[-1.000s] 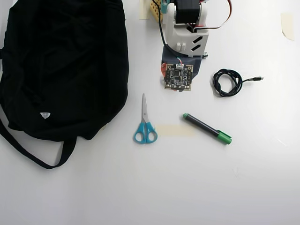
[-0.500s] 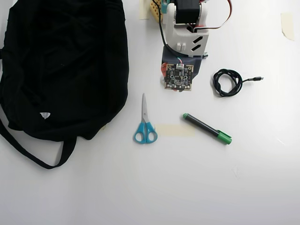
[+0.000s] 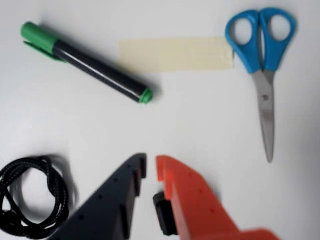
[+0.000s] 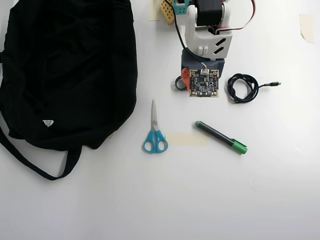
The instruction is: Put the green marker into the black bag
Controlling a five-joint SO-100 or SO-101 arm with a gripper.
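The green marker (image 4: 221, 137) lies flat on the white table, right of centre in the overhead view, its green cap pointing lower right. In the wrist view the green marker (image 3: 95, 66) sits at upper left, ahead of my gripper (image 3: 151, 167) and clear of it. The dark blue and orange jaws are nearly together with nothing between them. From overhead, the wrist's circuit board (image 4: 204, 83) hides the fingertips, which are above the marker in the picture. The black bag (image 4: 65, 75) fills the left side, its strap trailing toward the lower left.
Blue-handled scissors (image 4: 154, 135) lie between bag and marker, beside a strip of beige tape (image 4: 186, 138). A coiled black cable (image 4: 242, 87) rests right of the wrist. In the wrist view the scissors (image 3: 265, 75) are at right and the cable (image 3: 30, 200) at lower left.
The arm has swung to the right in the overhead view, bringing the wrist nearer to the cable. Marker, scissors, cable and bag have not moved.
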